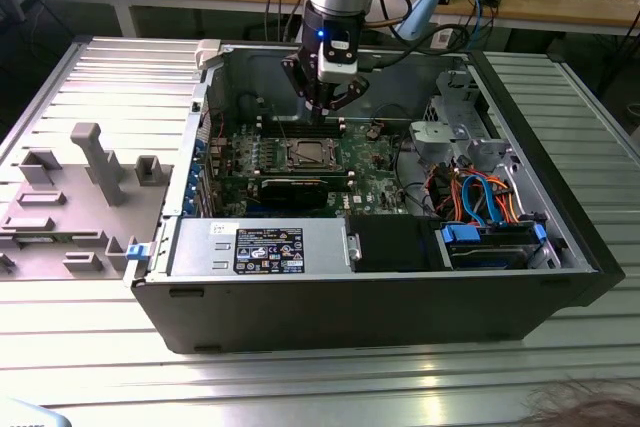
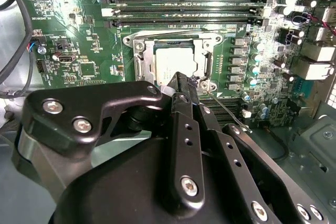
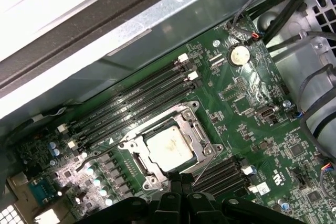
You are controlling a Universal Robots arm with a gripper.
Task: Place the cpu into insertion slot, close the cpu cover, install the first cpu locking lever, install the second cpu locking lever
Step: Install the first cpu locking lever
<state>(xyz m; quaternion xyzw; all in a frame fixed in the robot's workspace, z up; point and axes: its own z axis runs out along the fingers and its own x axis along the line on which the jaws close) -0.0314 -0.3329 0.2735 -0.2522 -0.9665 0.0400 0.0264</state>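
The cpu (image 3: pixel 167 148) (image 2: pixel 172 61) lies flat in the insertion slot (image 1: pixel 308 154) on the green motherboard, its pale metal top showing. The silvery cpu cover (image 3: pixel 198 129) (image 2: pixel 143 59) lies down around it as a frame. My gripper (image 1: pixel 322 107) hangs over the board inside the open computer case. In both wrist views its black fingertips (image 2: pixel 181 83) (image 3: pixel 181 181) are pressed together at one edge of the socket, with nothing seen between them. A thin wire locking lever (image 2: pixel 227 113) (image 3: pixel 212 165) slants out from the socket corner right beside the fingertips.
Long black memory slots (image 3: pixel 136 100) run along both sides of the socket. A graphics card (image 1: pixel 305 187), power supply (image 1: pixel 262 247), drive cage (image 1: pixel 455 117) and blue and orange cables (image 1: pixel 480 197) crowd the case. A grey fixture (image 1: pixel 80 187) stands on the table at the exterior view's left.
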